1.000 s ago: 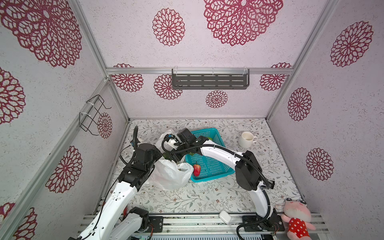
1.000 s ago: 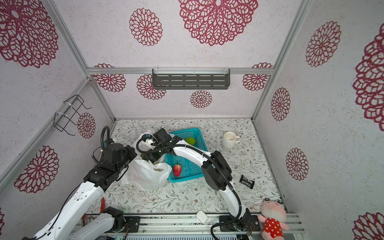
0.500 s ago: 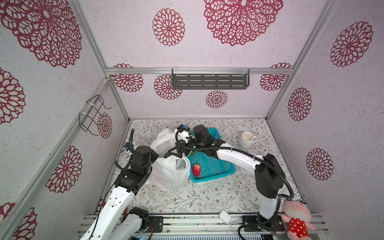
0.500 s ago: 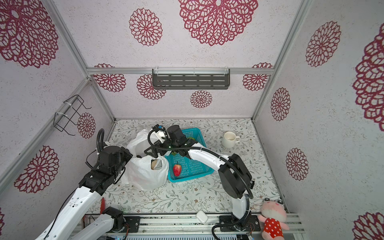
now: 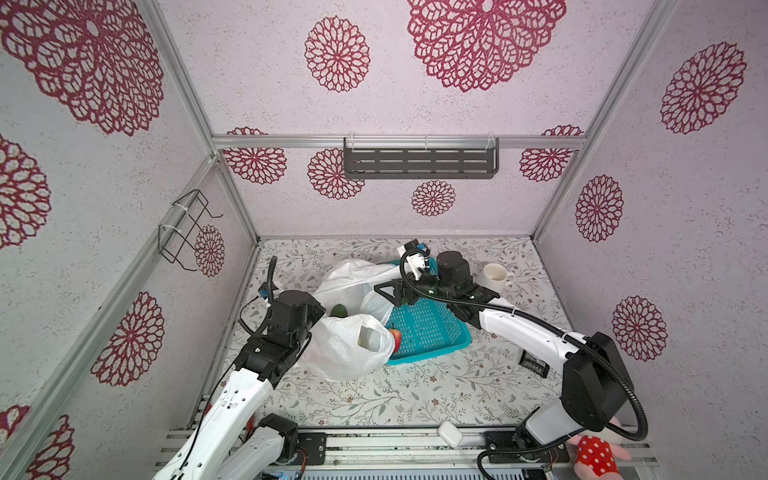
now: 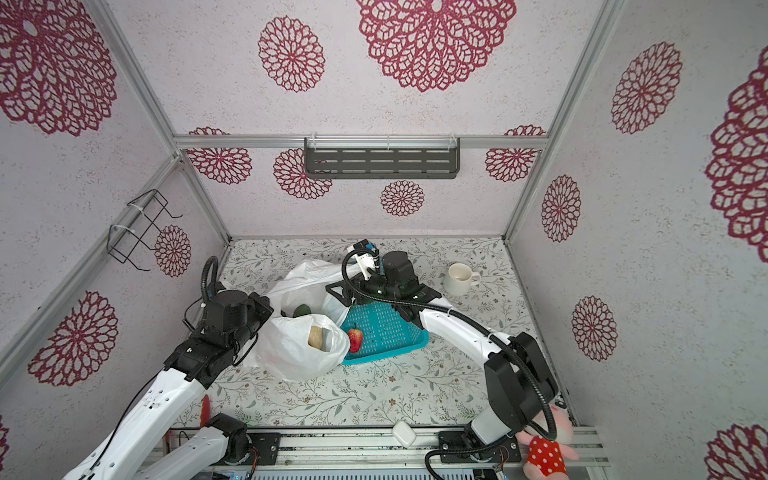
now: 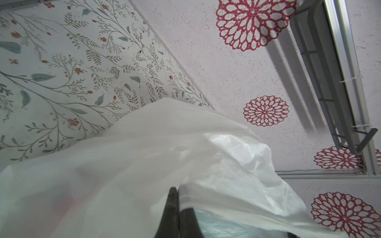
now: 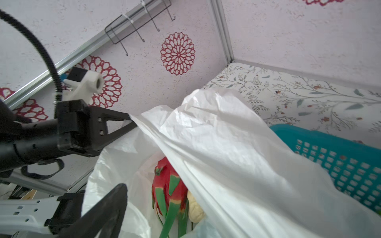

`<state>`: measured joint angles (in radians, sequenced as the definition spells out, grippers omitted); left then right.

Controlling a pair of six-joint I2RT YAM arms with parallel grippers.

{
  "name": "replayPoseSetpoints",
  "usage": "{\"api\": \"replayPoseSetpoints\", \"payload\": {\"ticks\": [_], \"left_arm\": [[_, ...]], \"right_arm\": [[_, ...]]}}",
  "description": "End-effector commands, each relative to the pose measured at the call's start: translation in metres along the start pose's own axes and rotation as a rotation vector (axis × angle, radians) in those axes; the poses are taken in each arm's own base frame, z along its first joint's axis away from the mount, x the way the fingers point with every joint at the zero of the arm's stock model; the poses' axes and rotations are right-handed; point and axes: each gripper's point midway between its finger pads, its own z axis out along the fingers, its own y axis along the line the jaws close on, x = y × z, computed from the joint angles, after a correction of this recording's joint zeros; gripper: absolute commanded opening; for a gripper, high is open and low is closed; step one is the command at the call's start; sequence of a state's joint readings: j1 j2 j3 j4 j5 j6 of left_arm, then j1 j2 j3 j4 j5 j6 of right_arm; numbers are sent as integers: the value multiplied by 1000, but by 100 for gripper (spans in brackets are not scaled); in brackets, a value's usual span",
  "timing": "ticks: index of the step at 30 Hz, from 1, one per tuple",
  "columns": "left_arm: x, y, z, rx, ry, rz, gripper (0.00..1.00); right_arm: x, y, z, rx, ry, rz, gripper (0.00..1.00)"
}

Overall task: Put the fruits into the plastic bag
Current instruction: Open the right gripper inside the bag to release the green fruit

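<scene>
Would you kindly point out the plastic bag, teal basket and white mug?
plastic bag (image 5: 336, 353): in a top view, bulging side.
teal basket (image 5: 432, 328): in a top view, mesh floor.
white mug (image 5: 493, 280): in a top view, outer wall.

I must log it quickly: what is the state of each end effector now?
Left end effector: closed, pinching the bag at its edge.
Right end effector: open, gripping nothing.

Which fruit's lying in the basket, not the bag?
The red fruit, at the edge of the teal basket beside the plastic bag. The green fruit and pale knobbly fruit sit among the bag's folds.
</scene>
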<state>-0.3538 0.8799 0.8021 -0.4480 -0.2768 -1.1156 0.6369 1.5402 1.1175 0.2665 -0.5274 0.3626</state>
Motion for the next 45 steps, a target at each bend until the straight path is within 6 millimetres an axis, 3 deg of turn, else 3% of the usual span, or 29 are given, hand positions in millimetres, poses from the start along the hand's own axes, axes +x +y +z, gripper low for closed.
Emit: {"api": "replayPoseSetpoints", "payload": {"ticks": [1,7,15,19,23,32,41,45], "left_arm": [[-21,32,-1,-144,-112,-17,0],[-20,29,2,-140,-102,-8,0],[-17,25,6,-132,-87,-5,0],[-17,22,8,-130,-78,0,0],[-16,20,10,-127,-68,2,0],[-14,20,12,-129,-62,4,0],[-13,23,9,-127,-66,-5,0],[-13,23,9,-127,-66,-6,0]], "right_arm": [[-67,-53,-50,200,-277,56,93],[-45,-36,-24,19,-106,81,90],[13,29,18,-262,192,57,89],[42,64,25,-349,343,-24,89],[59,79,21,-394,444,-61,89],[35,113,-14,-496,435,-146,91],[-29,111,-61,-601,201,-79,92],[-41,112,-73,-676,107,-31,95]]}}
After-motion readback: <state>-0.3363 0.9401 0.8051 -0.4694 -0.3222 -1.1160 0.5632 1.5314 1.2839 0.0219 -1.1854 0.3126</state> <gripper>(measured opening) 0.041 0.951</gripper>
